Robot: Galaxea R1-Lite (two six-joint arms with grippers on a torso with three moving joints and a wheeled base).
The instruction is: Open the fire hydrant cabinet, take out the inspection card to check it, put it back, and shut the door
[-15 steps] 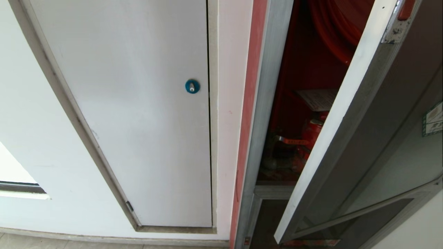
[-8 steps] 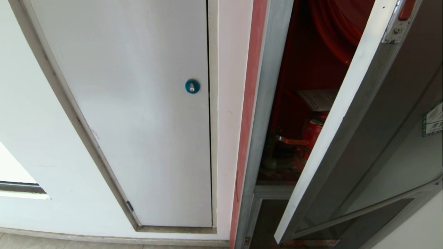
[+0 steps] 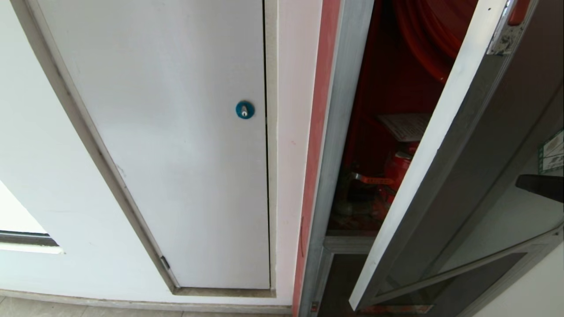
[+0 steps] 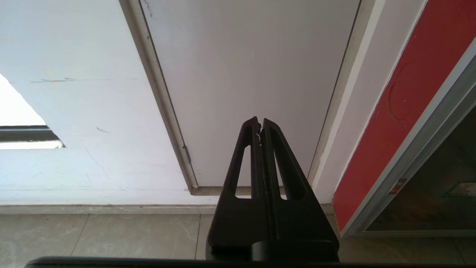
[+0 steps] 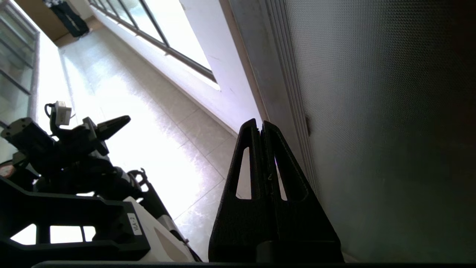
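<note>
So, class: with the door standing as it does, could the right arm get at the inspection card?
Probably not yet. The door is only ajar, covering part of the inspection card, and the right gripper, fingers shut, is on the door's outer side.

Red-walled fire hydrant cabinet (image 3: 374,110), inspection card (image 3: 403,125) lying flat atop the red valve (image 3: 396,169) inside

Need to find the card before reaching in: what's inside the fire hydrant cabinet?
Inside the fire hydrant cabinet: the inspection card lying above a red valve, red hose reel higher up. The half-open door hides the right side.
</note>
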